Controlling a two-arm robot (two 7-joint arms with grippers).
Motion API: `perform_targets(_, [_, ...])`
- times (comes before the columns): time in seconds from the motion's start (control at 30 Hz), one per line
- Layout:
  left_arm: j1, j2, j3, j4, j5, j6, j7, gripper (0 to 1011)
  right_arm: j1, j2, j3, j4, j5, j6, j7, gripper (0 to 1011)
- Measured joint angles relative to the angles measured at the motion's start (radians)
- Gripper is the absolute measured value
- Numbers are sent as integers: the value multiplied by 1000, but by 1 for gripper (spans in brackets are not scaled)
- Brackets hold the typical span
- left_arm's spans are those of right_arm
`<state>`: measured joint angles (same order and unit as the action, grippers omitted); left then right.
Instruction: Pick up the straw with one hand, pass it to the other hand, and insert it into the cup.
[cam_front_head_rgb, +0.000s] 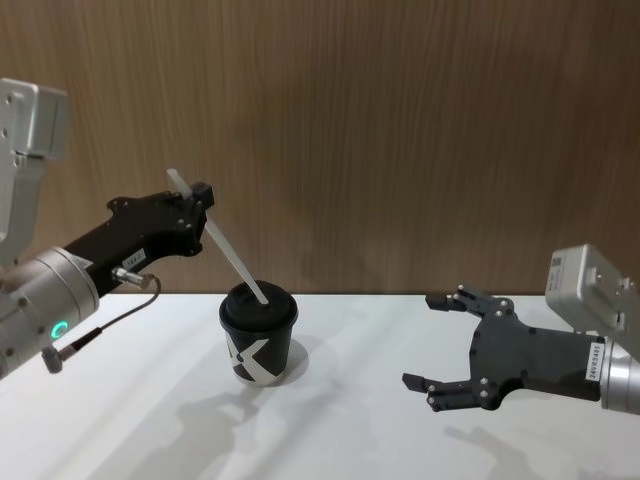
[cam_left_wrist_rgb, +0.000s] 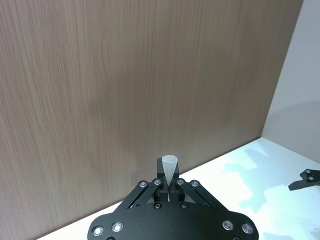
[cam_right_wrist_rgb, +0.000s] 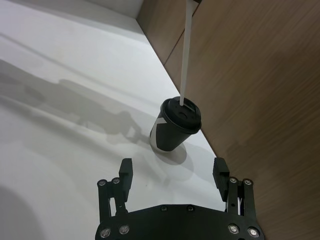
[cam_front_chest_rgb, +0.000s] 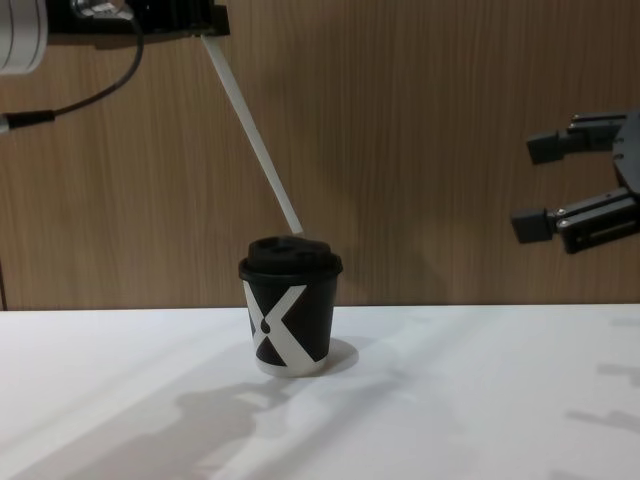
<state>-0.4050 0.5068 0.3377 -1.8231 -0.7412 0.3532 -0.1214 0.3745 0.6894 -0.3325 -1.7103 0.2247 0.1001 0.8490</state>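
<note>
The left gripper (cam_front_head_rgb: 203, 193), at the upper left of the head view, has its 2 fingers clamped on the straw (cam_front_head_rgb: 225, 243) near its top end. From there the straw slants down and to the right, its lower tip resting at the domed lid of the cup (cam_front_head_rgb: 258, 332), which stands upright on the white table (cam_front_head_rgb: 360, 420) just left of frame centre. Whether the tip has entered the lid's opening I cannot tell. To finish well, I judge the wrist should bring the straw closer to upright over the hole, then push down slowly along the straw's own line, so the cup is not tipped. The right gripper (cam_front_head_rgb: 436, 340), lower right, hangs wide open and empty, well apart from the cup.
</note>
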Motion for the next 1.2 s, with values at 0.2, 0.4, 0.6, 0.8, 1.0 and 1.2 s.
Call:
perform_targets(0.2, [-7, -6, 3, 12, 4, 8, 0, 6, 0, 0, 0, 0, 0, 0, 0, 1001])
perform_targets(0.4, [-13, -13, 5, 25, 4, 14, -3, 6, 0, 0, 0, 0, 0, 0, 0, 1001])
perform_targets(0.6, [-17, -18, 8, 34, 9, 16, -8, 6, 0, 0, 0, 0, 0, 0, 0, 1001])
perform_targets(0.8, [-22, -20, 11, 42, 21, 15, -13, 6, 0, 0, 0, 0, 0, 0, 0, 1001])
perform_targets(1.0, [-29, -23, 14, 51, 33, 13, -19, 6, 0, 0, 0, 0, 0, 0, 0, 1001])
perform_targets(1.2, [-38, -28, 16, 65, 41, 11, -29, 6, 0, 0, 0, 0, 0, 0, 0, 1001])
